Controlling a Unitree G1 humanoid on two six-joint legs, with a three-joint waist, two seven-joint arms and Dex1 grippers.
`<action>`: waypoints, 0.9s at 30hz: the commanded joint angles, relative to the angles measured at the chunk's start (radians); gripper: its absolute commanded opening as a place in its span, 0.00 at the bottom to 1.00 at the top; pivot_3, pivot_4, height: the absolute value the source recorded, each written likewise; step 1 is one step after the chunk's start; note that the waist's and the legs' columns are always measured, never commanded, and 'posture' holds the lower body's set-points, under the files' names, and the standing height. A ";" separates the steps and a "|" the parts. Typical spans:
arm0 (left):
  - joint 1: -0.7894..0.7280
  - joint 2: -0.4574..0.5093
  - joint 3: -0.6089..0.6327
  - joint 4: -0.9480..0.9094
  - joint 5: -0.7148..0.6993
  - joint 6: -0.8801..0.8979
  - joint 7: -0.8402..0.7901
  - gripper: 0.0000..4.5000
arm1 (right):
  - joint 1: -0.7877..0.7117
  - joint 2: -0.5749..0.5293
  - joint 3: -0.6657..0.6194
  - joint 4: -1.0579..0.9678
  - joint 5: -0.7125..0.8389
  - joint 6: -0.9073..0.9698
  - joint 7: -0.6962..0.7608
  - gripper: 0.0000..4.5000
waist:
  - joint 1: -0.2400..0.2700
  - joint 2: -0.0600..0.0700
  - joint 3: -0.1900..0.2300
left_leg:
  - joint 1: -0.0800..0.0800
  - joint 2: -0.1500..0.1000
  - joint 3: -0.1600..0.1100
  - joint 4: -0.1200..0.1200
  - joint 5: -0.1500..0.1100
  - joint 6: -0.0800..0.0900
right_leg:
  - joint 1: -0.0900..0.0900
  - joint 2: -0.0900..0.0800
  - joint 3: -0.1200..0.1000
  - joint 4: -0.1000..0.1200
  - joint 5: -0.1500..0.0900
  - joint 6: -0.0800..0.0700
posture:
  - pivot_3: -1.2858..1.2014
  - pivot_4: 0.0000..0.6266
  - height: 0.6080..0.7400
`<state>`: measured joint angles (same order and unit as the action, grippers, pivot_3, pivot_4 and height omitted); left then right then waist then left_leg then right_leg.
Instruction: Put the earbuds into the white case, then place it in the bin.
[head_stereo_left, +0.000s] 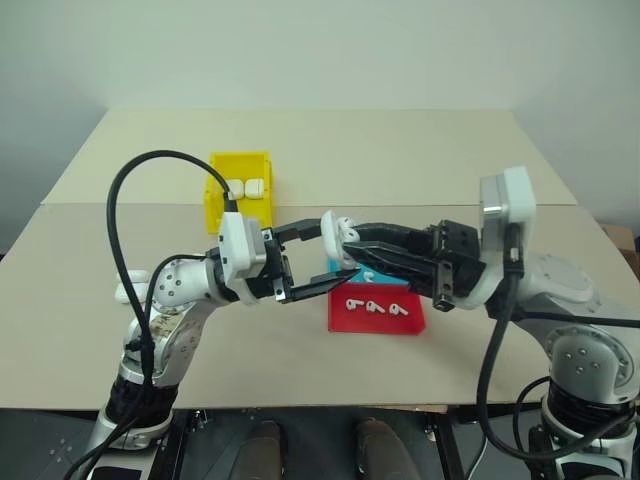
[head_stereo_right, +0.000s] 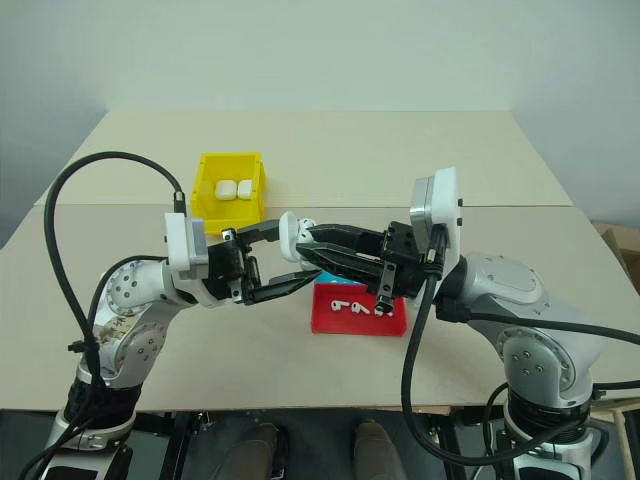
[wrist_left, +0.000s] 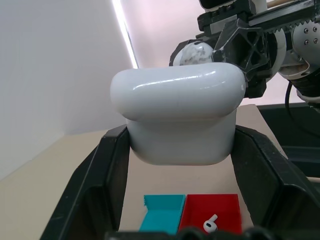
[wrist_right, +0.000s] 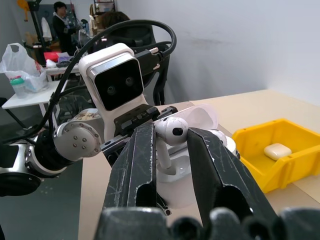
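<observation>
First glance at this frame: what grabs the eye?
Mid-air over the table, the two claws meet: the left claw is shut on the white case, lid open, and the right claw holds an earbud at its mouth. Behind sits the yellow bin with two cases inside; below, a red tray with three earbuds.

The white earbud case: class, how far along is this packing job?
Done: two cases lie in the yellow plastic bin. In hand: the left tool holds the glossy white case open, and the right tool brings a white earbud to it. Left: three earbuds in the red tray.
</observation>
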<state>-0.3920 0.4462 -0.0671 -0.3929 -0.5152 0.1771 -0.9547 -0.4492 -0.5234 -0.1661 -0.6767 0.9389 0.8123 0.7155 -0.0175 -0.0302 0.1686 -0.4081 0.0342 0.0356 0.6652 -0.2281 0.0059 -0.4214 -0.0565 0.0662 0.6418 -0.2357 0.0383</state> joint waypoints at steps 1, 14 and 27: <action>-0.004 -0.010 -0.003 -0.008 0.001 -0.031 0.000 0.61 | 0.008 -0.016 0.004 -0.012 -0.006 -0.047 -0.002 0.24 | 0.000 0.000 0.000 | 0.000 0.000 0.000 0.000 0.000 0.000 | 0.000 0.000 0.000 0.000 0.000 0.000 | 0.52 0.24 1.00; -0.008 -0.016 -0.014 0.034 0.026 -0.054 -0.006 0.61 | 0.086 -0.102 -0.006 -0.050 -0.075 -0.159 0.039 0.63 | 0.002 0.000 0.000 | 0.000 0.000 0.000 0.000 0.000 0.000 | 0.000 0.000 0.000 0.000 0.000 0.000 | 0.52 0.24 1.00; -0.082 -0.124 -0.137 0.182 0.203 -0.141 0.051 0.61 | -0.307 -0.354 0.098 0.122 -0.048 -0.002 0.124 0.28 | 0.000 0.000 0.000 | 0.000 0.000 0.000 0.000 0.000 0.000 | 0.000 0.001 0.001 0.000 0.000 0.000 | 0.52 0.24 1.00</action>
<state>-0.4561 0.3312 -0.1958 -0.2063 -0.3305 0.0645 -0.9182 -0.7324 -0.8637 -0.1096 -0.5448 0.9184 0.8025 0.8100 -0.0176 -0.0304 0.1686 -0.4081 0.0346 0.0352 0.6657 -0.2281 0.0061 -0.4213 -0.0555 0.0666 0.6410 -0.2356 0.0381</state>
